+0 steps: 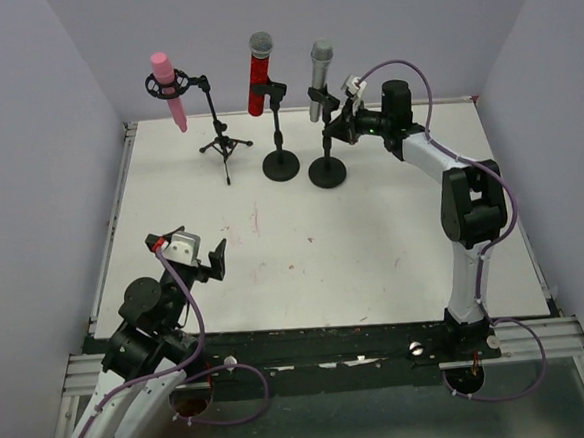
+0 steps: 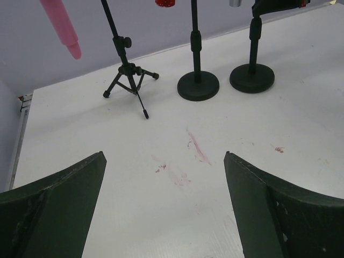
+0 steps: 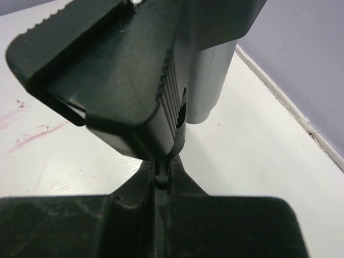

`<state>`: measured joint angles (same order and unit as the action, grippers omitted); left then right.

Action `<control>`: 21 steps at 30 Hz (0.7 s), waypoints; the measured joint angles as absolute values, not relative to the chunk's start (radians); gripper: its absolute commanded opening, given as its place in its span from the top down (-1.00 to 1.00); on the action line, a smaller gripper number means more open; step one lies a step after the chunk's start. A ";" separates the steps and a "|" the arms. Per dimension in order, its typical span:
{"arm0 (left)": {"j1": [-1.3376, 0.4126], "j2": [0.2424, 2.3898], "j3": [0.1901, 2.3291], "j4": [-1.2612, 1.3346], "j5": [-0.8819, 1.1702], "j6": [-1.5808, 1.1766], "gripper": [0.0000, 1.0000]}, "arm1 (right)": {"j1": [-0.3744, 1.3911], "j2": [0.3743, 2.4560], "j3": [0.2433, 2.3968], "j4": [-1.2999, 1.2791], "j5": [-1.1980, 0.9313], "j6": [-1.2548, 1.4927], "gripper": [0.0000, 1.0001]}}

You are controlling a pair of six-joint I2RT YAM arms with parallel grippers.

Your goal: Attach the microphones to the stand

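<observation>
Final seating step, I judge: my right gripper (image 1: pixel 340 123) is closed at the clip (image 3: pixel 107 80) holding the silver-grey microphone (image 1: pixel 320 77) on the rightmost stand (image 1: pixel 327 171) (left gripper (image 1: pixel 186 251) wide open, idle); next, release and retract without tipping it.

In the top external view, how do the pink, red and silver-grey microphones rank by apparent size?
1. red microphone, slightly the largest.
2. pink microphone and silver-grey microphone: too alike to rank.
</observation>
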<state>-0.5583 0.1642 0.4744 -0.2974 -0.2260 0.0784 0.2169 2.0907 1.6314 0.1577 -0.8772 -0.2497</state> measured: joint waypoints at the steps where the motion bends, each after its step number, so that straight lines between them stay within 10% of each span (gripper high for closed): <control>1: -0.558 0.164 0.474 -0.297 -0.226 0.078 -0.98 | 0.217 2.091 1.625 0.170 -0.875 -0.240 0.76; 21: -0.550 0.107 0.474 -0.293 -0.193 0.068 -0.97 | 0.176 1.892 1.317 0.310 -0.841 -0.175 -0.99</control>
